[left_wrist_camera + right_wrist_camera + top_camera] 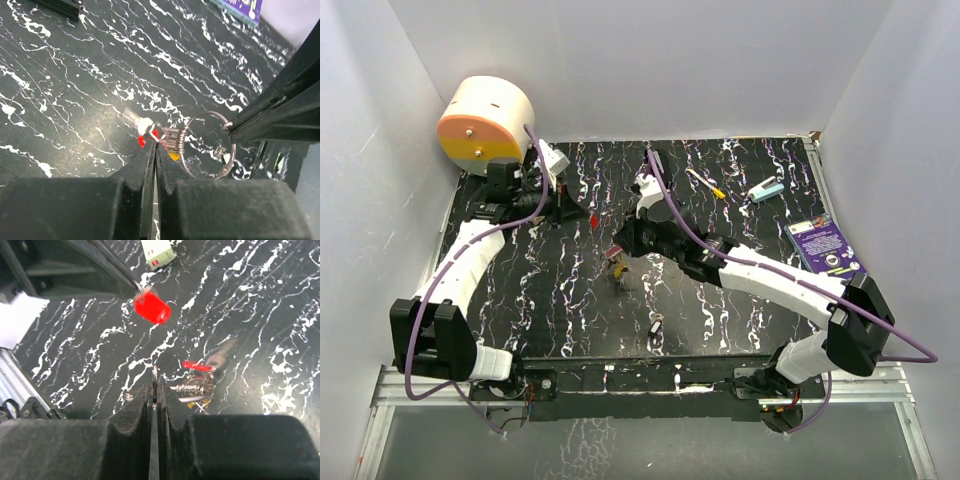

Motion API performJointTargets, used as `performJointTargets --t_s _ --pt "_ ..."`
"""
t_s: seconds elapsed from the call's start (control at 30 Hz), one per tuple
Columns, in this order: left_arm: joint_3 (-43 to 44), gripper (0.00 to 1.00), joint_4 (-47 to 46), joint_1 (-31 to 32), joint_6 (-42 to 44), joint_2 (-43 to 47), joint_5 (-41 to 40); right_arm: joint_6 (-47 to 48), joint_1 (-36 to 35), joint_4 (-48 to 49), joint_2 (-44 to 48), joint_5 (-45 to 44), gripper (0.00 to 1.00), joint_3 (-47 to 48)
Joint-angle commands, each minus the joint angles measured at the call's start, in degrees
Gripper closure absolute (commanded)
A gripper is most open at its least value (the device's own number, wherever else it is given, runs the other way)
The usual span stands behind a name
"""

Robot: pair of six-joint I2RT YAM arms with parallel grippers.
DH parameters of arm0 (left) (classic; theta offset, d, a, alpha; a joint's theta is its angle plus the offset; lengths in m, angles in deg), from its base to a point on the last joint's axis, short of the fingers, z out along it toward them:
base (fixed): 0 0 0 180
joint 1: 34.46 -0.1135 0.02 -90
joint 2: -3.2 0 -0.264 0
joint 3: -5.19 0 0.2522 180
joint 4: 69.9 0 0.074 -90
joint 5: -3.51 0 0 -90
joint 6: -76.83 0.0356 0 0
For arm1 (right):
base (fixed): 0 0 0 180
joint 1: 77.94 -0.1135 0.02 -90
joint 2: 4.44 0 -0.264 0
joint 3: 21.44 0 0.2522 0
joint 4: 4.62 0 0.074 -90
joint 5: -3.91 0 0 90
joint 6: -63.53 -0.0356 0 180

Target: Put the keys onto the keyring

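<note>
My left gripper point(582, 212) is shut on a red-headed key point(152, 307), held above the table at the back left; its red head sticks out past the fingertips point(150, 150). My right gripper point(618, 246) is shut on the thin silver keyring point(210, 145), seen edge-on in the right wrist view point(155, 374). A bunch hangs from the ring: a small spring point(176, 140), a red key point(197, 366) and a yellow key point(192, 400). The held red key is close beside the ring and apart from it. A dark-headed key point(656, 325) lies loose on the table near the front.
An orange and white round container point(485, 120) stands at the back left, with a small white box point(552, 158) beside it. A white stick with a yellow tip point(705, 183), a teal object point(765, 190) and a purple card point(827, 245) lie at the back right.
</note>
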Motion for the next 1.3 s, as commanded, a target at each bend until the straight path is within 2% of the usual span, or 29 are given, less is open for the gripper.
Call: performJointTargets --t_s 0.0,0.17,0.3,0.4,0.73,1.27 --pt "0.92 1.00 6.23 2.02 14.73 3.81 -1.24 -0.31 1.22 9.84 1.45 6.69 0.92 2.23" --pt "-1.51 1.00 5.39 2.31 23.38 7.23 -2.30 -1.35 3.06 13.27 2.03 12.17 0.92 1.35" --pt "-8.41 1.00 -2.99 2.39 27.14 14.36 -2.70 -3.77 4.94 18.17 2.86 16.67 0.92 -2.00" --pt "-12.35 1.00 -9.41 2.93 26.95 17.91 -2.45 -5.02 5.40 20.79 2.51 17.56 0.92 -3.04" --pt "-20.50 1.00 -18.96 6.01 27.73 22.79 -2.37 -7.52 5.49 23.45 -1.86 19.00 0.92 0.79" --pt "-22.09 1.00 -21.45 7.29 27.18 24.03 -4.24 -9.78 5.50 23.95 -4.27 22.41 0.92 2.27"
